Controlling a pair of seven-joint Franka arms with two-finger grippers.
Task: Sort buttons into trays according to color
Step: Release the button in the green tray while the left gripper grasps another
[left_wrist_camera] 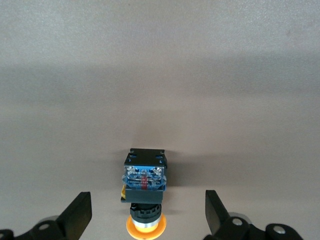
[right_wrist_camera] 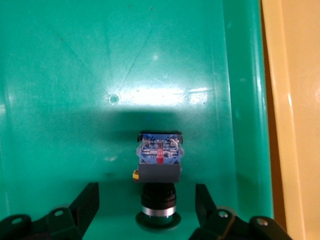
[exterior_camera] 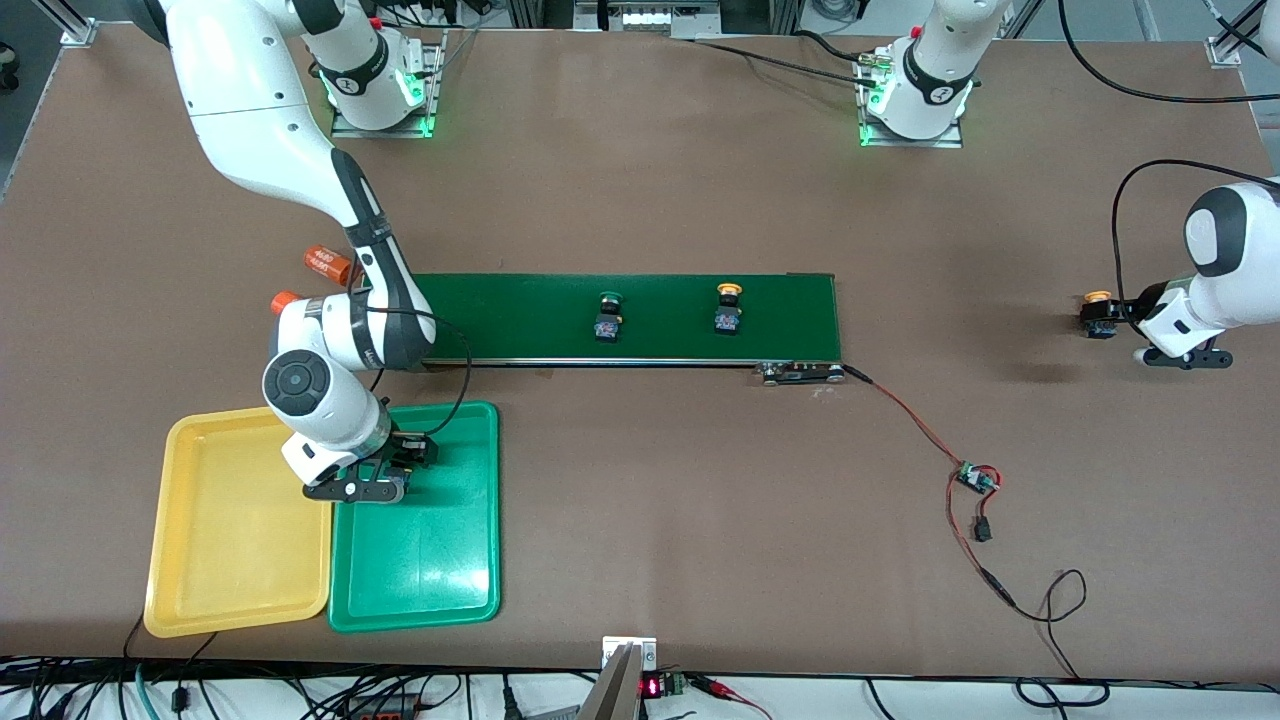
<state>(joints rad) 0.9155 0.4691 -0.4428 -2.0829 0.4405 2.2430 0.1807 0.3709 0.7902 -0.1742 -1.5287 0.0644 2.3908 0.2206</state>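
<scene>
right gripper (right_wrist_camera: 146,202): over green tray (exterior_camera: 440,570), fingers released around green button (right_wrist_camera: 159,172) | left gripper (left_wrist_camera: 148,212): fingers spread wide, yellow button (left_wrist_camera: 145,187) on table (exterior_camera: 650,500) between them

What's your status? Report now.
Right gripper open over green tray, green button between fingers. Left gripper open at yellow button. Nothing in the way.

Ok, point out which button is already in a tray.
The green-capped button lying in the green tray, between the right gripper's open fingers. The other green one and a yellow one sit on the conveyor belt.
</scene>
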